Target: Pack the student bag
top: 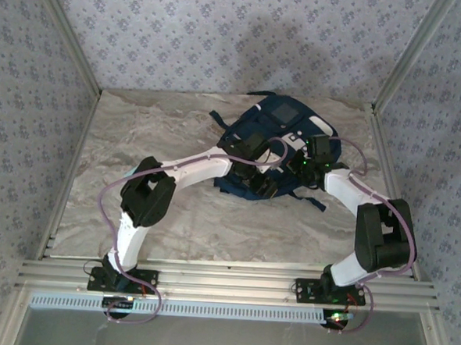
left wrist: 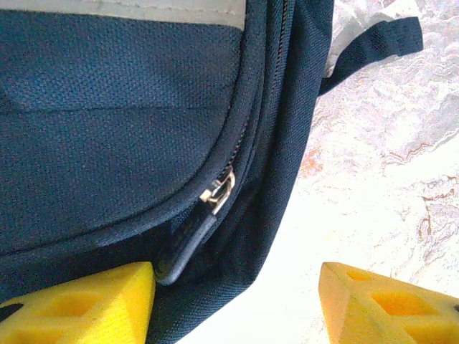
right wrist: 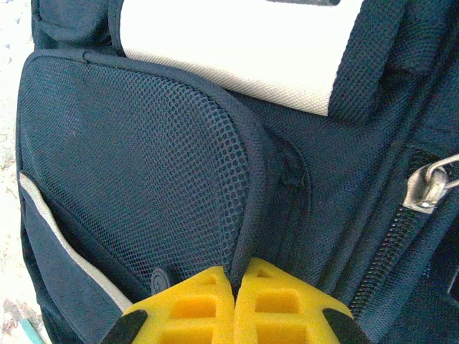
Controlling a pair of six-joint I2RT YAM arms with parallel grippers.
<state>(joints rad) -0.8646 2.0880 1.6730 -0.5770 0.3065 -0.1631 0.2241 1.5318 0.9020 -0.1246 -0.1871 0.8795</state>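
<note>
Marbled tabletop [top: 139, 136] and floral-papered walls [top: 223, 31] around the student bag [top: 274, 116]; left claw [left wrist: 233, 276] released, right claw [right wrist: 233, 276] clenched on its mesh pocket.

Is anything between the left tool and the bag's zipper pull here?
Nothing visible. The open left tool sits right at the bag; the zipper pull lies bare beside one finger, with only bag fabric and table between the fingers.

No readable text.
Nothing legible on the white patches [right wrist: 237, 50] or grey panel [top: 282, 111] of the student bag [top: 249, 127].
</note>
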